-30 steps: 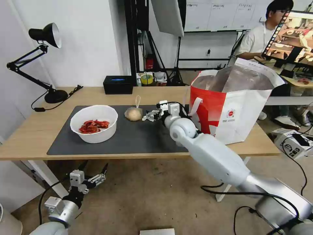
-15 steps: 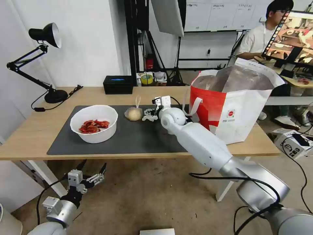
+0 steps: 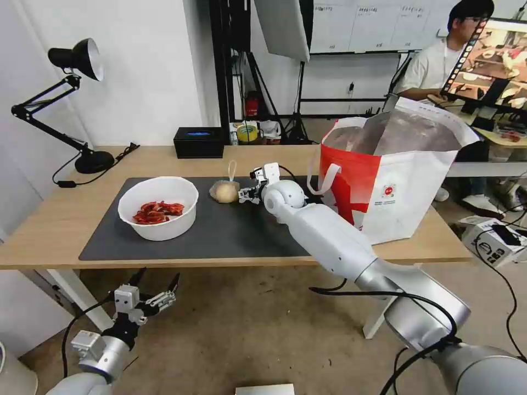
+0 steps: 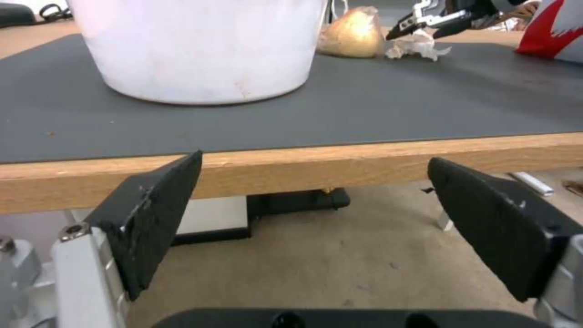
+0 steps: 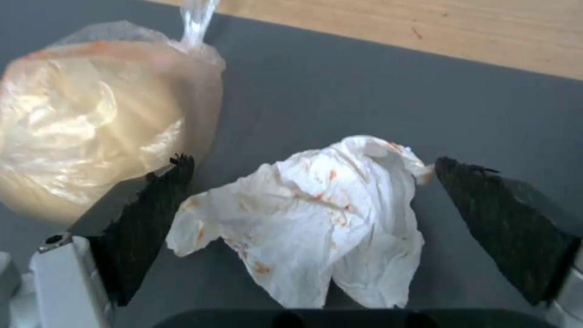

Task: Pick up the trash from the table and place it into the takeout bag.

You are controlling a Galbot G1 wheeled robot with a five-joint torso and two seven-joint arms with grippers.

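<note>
R gripper [image 5: 307,218] jaws apart, straddling tissue [image 5: 316,214] at frame centre on mat, beside knotted bag [image 5: 97,123]. Drop straight, close w/o snagging bag. L gripper [image 3: 147,293] open, lower left.

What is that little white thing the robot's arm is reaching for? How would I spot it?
Find the dark grey mat on the table, then the knotted clear bag holding a beige lump. Just beside it, toward the red-and-white takeout bag, lies a crumpled white tissue: flat, orange-flecked, between the right gripper's open fingers.
</note>
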